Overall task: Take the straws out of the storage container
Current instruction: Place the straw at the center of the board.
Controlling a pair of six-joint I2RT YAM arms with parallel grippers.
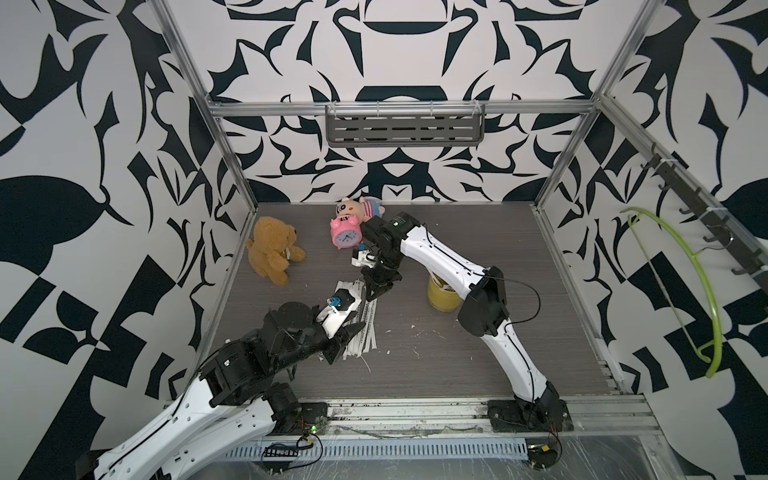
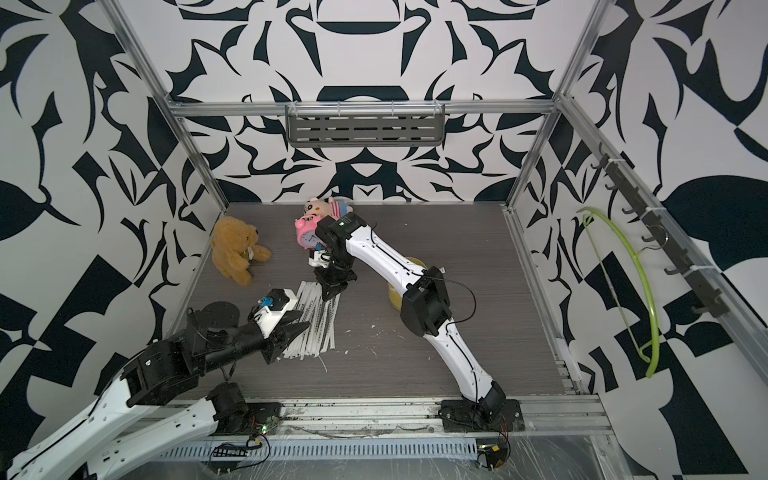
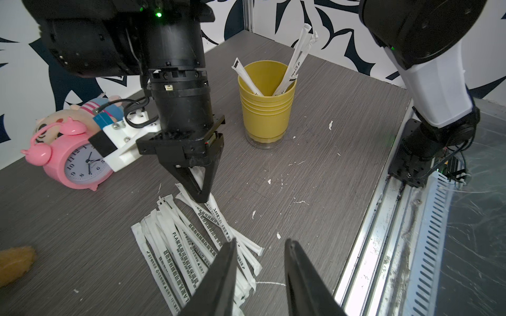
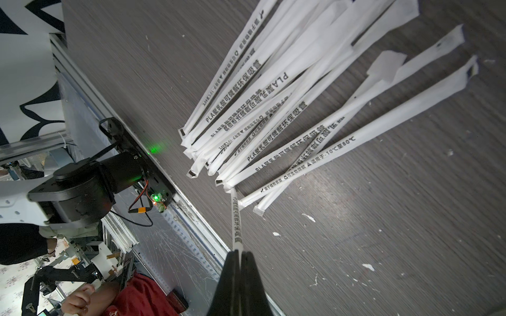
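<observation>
Seen from above, the left pincer (image 3: 260,243) hovers over the 7 o'clock end of the straws (image 3: 169,240) fanned flat on the table (image 1: 457,365) — jaws apart, gripping nothing. At the pile's 12 o'clock end the right pincer (image 4: 239,253) points down, clamped on 1 straw (image 4: 236,219). At 3 o'clock from the pile stands the storage container (image 3: 267,109) — upright, a few wrapped straws leaning inside.

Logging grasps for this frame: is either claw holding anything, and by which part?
The right claw is shut on one wrapped straw, pinched near one end. The left claw is open, holding nothing.
</observation>
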